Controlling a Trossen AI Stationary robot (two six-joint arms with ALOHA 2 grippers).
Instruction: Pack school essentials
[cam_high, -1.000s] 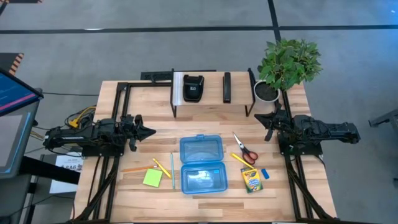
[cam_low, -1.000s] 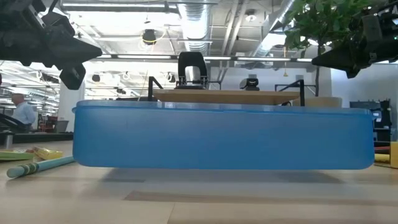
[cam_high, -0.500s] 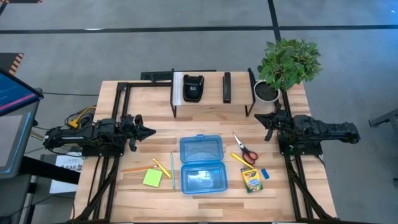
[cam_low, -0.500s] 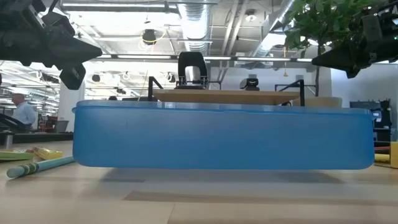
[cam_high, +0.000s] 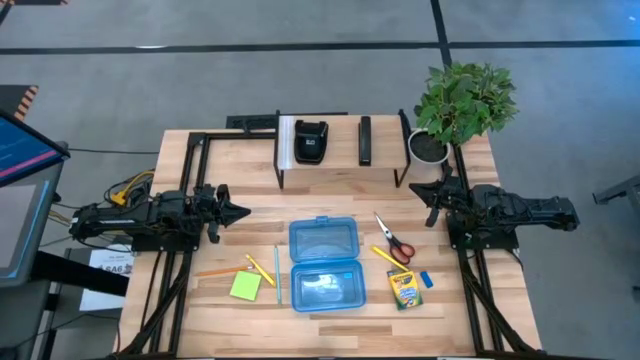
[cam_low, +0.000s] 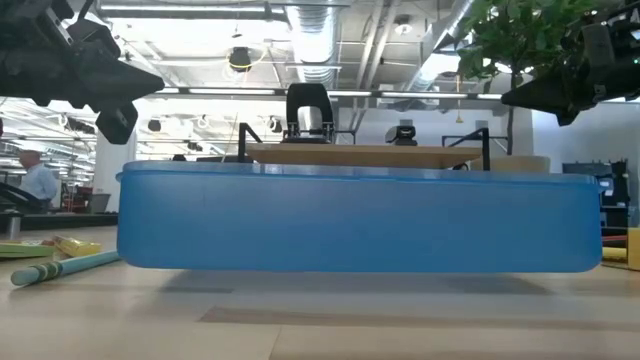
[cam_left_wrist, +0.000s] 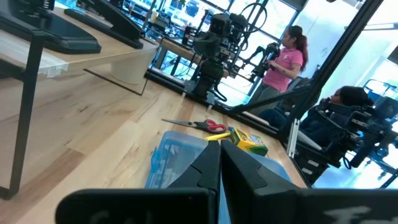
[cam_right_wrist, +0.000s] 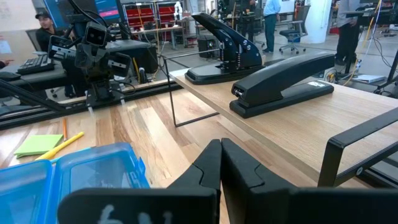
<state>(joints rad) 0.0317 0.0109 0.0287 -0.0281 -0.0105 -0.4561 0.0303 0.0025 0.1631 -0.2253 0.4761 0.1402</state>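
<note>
**Inspector:** High view: surface (cam_high: 200, 160) carries an open blue case (cam_high: 324, 263) at centre, nothing packed. Left gripper (cam_high: 240, 211) and right gripper (cam_high: 420, 186) hang above the surface, each well apart from the case, fingers pressed together, holding nothing.

**Assistant:** Items?

**Inspector:** Crayon box (cam_high: 403, 288) lies right of the case, red-handled scissors (cam_high: 394, 240) above it. Sticky-note pad (cam_high: 245, 286) and pencils (cam_high: 261, 269) lie left. Blue eraser (cam_high: 426, 280) sits just beside the crayons.

**Assistant:** Advice?

**Inspector:** In my judgement, each gripper should spread before descending, take its nearest item squarely, and set bulky items in first.
</note>
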